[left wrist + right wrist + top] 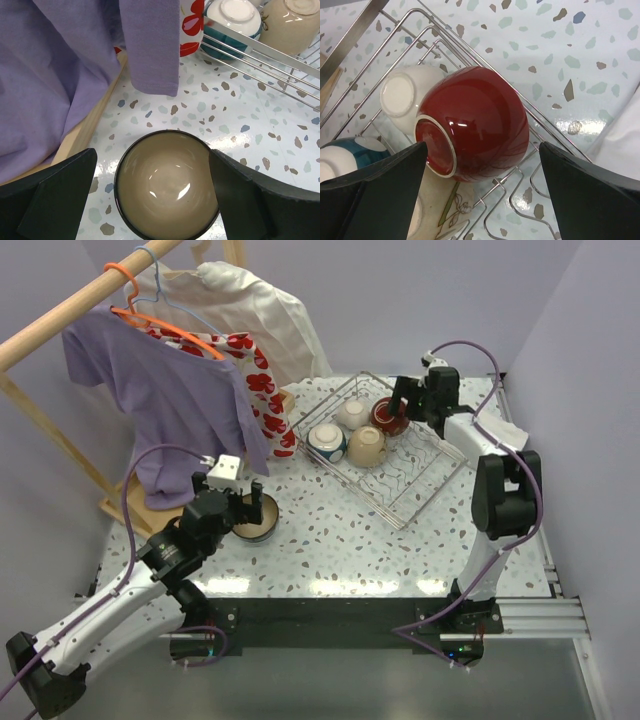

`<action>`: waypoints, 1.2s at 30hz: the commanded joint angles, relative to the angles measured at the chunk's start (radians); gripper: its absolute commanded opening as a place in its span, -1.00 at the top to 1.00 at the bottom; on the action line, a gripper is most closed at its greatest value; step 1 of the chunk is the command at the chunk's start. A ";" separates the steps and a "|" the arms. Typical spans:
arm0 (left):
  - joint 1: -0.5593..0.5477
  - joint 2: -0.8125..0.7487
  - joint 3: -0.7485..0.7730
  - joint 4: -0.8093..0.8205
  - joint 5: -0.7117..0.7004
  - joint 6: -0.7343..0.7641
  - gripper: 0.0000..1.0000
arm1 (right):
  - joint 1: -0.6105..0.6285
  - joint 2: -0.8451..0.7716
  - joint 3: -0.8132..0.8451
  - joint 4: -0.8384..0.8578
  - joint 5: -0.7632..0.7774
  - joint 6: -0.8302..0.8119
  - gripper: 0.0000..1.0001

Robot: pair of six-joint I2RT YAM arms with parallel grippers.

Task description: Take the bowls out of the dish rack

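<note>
The silver wire dish rack stands at the back right of the table. It holds a white bowl, a dark red bowl, a teal-banded bowl and a cream bowl. My right gripper is open over the dark red bowl, which lies on its side with a finger on each flank, apart from it. A dark-rimmed bowl with a beige inside stands upright on the table. My left gripper is open above this bowl, with a gap between its rim and the left finger.
A purple shirt hangs from the wooden clothes rail just behind my left gripper, beside a floral cloth and a white garment. The rail's wooden base lies left of the bowl. The rack's near wire edge lies ahead on the right.
</note>
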 commanded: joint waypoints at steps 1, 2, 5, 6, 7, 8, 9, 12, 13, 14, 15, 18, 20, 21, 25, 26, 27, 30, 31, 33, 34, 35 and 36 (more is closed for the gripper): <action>0.008 0.005 0.010 0.061 0.012 0.022 -0.98 | 0.000 0.010 -0.021 0.078 -0.014 -0.004 -0.97; 0.006 0.003 0.010 0.061 0.013 0.022 -0.98 | 0.000 0.012 -0.024 0.082 -0.012 -0.003 -0.97; 0.006 0.003 0.010 0.067 0.023 0.026 -0.98 | 0.001 0.025 -0.032 0.085 -0.009 -0.003 -0.97; 0.006 0.003 0.008 0.066 0.027 0.026 -0.98 | 0.000 0.029 -0.037 0.085 -0.006 -0.007 -0.97; 0.006 0.003 0.008 0.067 0.029 0.026 -0.98 | 0.000 0.030 -0.049 0.107 -0.006 -0.007 -0.97; 0.008 0.003 0.008 0.067 0.030 0.027 -0.98 | 0.000 0.038 -0.057 0.119 -0.005 -0.009 -0.97; 0.008 0.002 0.008 0.067 0.032 0.027 -0.98 | 0.000 0.041 -0.058 0.131 -0.014 -0.014 -0.97; 0.008 -0.001 0.008 0.069 0.033 0.029 -0.98 | 0.000 0.056 -0.067 0.154 -0.037 -0.011 -0.97; 0.008 0.000 0.005 0.069 0.033 0.029 -0.98 | 0.000 0.059 -0.066 0.156 -0.041 -0.012 -0.97; 0.008 -0.001 0.007 0.069 0.033 0.029 -0.98 | 0.000 0.062 -0.066 0.160 -0.046 -0.009 -0.97; 0.008 -0.001 0.005 0.069 0.035 0.029 -0.98 | 0.000 0.067 -0.066 0.170 -0.047 -0.003 -0.97; 0.008 -0.001 0.005 0.070 0.036 0.029 -0.98 | -0.002 0.070 -0.069 0.179 -0.041 0.008 -0.97; 0.008 -0.001 0.005 0.072 0.038 0.030 -0.98 | 0.000 0.073 -0.069 0.180 -0.035 0.011 -0.97; 0.008 0.000 0.005 0.072 0.041 0.030 -0.98 | 0.000 0.073 -0.069 0.176 -0.031 0.012 -0.97; 0.008 0.003 0.005 0.072 0.047 0.032 -0.98 | 0.000 0.082 -0.061 0.162 -0.035 0.012 -0.97; 0.008 0.005 0.005 0.073 0.047 0.032 -0.98 | 0.000 0.085 -0.057 0.154 -0.026 0.012 -0.97; 0.008 0.005 0.005 0.073 0.049 0.032 -0.98 | -0.002 0.087 -0.055 0.147 -0.021 0.014 -0.97; 0.006 0.005 0.005 0.073 0.055 0.032 -0.98 | 0.000 0.093 -0.055 0.156 -0.053 0.025 -0.97; 0.008 0.005 0.005 0.073 0.055 0.033 -0.98 | -0.002 0.093 -0.063 0.165 -0.067 0.026 -0.98; 0.008 0.006 0.005 0.073 0.058 0.033 -0.98 | 0.000 0.102 -0.055 0.162 -0.101 0.028 -0.97; 0.008 0.006 0.005 0.073 0.058 0.033 -0.98 | 0.000 0.105 -0.046 0.160 -0.112 0.029 -0.97; 0.008 0.006 0.005 0.073 0.059 0.033 -0.98 | 0.000 0.107 -0.044 0.157 -0.115 0.029 -0.98; 0.008 0.006 0.007 0.073 0.061 0.033 -0.98 | 0.000 0.105 -0.044 0.160 -0.127 0.031 -0.97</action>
